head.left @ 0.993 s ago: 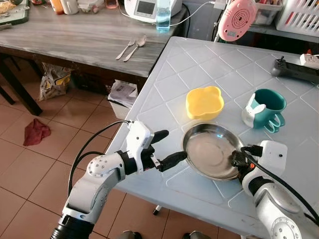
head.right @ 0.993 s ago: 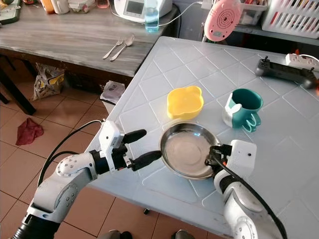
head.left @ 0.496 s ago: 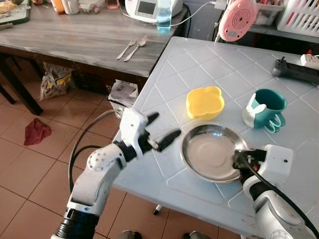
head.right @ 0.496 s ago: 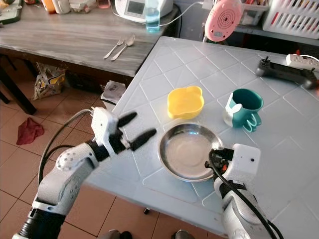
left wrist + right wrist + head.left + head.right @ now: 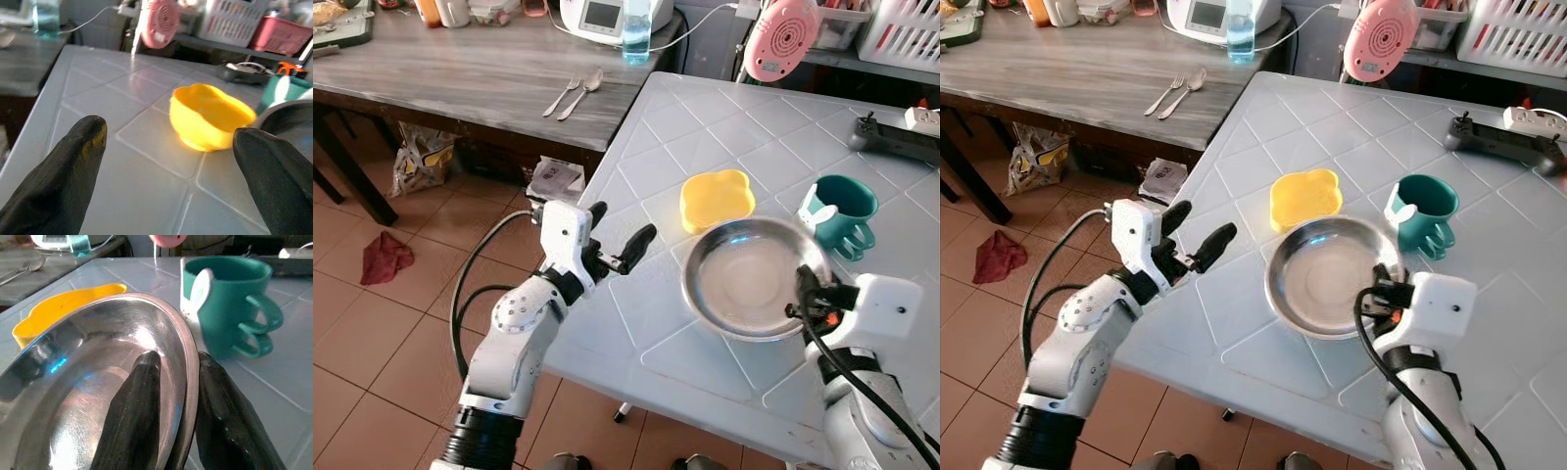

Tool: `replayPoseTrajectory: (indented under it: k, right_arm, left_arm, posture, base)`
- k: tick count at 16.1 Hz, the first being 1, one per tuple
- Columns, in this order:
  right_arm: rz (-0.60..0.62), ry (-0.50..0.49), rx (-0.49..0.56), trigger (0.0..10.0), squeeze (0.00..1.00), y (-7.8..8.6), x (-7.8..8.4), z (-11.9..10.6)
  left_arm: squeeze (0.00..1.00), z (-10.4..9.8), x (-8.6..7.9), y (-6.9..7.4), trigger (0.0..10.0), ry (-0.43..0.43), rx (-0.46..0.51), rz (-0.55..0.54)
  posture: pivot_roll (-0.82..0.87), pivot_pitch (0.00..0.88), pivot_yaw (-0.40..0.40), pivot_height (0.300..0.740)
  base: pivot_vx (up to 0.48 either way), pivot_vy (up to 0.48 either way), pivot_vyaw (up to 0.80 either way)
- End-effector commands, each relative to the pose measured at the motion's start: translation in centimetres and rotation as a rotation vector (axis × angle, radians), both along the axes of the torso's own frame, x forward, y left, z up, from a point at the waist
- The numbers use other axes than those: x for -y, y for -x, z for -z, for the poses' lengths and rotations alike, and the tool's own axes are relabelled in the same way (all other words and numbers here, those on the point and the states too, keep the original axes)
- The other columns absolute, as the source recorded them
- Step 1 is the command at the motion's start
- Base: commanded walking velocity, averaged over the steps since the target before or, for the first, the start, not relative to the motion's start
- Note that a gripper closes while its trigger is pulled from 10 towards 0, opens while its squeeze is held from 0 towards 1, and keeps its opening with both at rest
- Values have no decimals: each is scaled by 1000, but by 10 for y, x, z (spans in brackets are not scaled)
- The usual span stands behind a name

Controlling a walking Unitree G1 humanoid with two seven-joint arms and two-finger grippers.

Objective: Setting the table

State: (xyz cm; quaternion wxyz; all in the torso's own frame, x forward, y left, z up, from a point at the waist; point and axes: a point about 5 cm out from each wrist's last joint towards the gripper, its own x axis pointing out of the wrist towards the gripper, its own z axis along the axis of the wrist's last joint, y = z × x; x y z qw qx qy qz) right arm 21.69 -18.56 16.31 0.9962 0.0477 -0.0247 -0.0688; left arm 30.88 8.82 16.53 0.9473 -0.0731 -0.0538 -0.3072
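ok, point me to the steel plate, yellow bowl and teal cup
steel plate [image 5: 744, 279], left eye view, inner base
yellow bowl [image 5: 716, 200], left eye view, centre of the hollow
teal cup [image 5: 1427, 197], right eye view, inside the mouth

bright even daylight; glare on steel plate; wrist views soft.

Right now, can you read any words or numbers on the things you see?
No words or numbers can be read.
White appliance on the wooden table: it has a small screen, too blurred to read.
Papers on the floor: print too small to read.
Yellow bowl, steel plate, green cup: no writing visible.
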Motion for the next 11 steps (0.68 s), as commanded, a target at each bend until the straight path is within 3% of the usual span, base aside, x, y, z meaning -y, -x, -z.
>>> replayPoseTrajectory:
  k: [1,3,4,6,7,8,9,11]
  right_arm:
    - [26,18,63,1176,0,6,4,-10]
    - [33,6,87,1608,0,8,5,-12]
    - [34,-1,95,3176,0,8,5,-12]
    - [31,-48,114,4157,0,8,3,-13]
    - [29,-71,115,6235,0,7,3,-12]
    - [33,-86,113,6078,0,7,3,-11]
    - [37,-107,99,6667,0,8,3,-8]
    - [45,-137,82,6471,0,9,3,-3]
  left_arm:
    - [0,0,-2,-2,10000,-8,-6,-17]
    - [0,0,-1,-4,10000,-11,-6,-24]
    - [0,0,0,-5,10000,-9,-7,-27]
    - [0,-1,1,-6,10000,-3,-5,-46]
    - [0,0,1,-7,10000,-4,-5,-51]
    - [0,0,1,-7,10000,-6,-5,-53]
    - [0,1,1,-7,10000,-11,-8,-54]
    - [0,2,1,-7,10000,-15,-9,-55]
  posture:
    - [-12,130,-12,714]
    - [-18,126,-10,714]
    - [-20,125,-10,714]
    - [-22,124,-8,714]
    - [-22,122,-9,714]
    - [-21,121,-10,714]
    - [-21,120,-9,714]
    - [-19,120,-10,714]
  base:
    - [0,0,0]
    - [0,0,0]
    - [0,0,0]
    - [0,0,0]
    - [0,0,0]
    - [0,0,0]
    - [0,0,0]
    - [0,0,0]
